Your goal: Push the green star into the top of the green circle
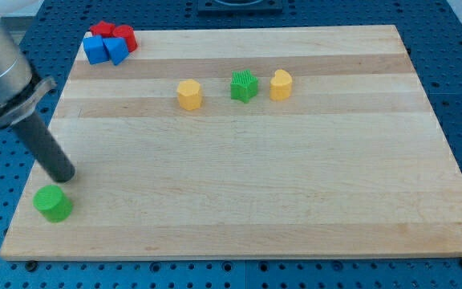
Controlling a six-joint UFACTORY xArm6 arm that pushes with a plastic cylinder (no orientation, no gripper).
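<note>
The green star (pixel 245 86) sits in the upper middle of the wooden board (pixel 295 185), between two yellow blocks. The green circle (pixel 53 204) lies near the board's lower left corner. My tip (pixel 64 178) is at the left edge of the board, just above and slightly right of the green circle, close to it but apart. The tip is far to the lower left of the green star.
A yellow hexagon block (pixel 189 94) lies left of the star and a yellow block (pixel 281 84) right of it. Two red blocks (pixel 115 34) and two blue blocks (pixel 104 50) cluster at the board's top left corner. A blue perforated table surrounds the board.
</note>
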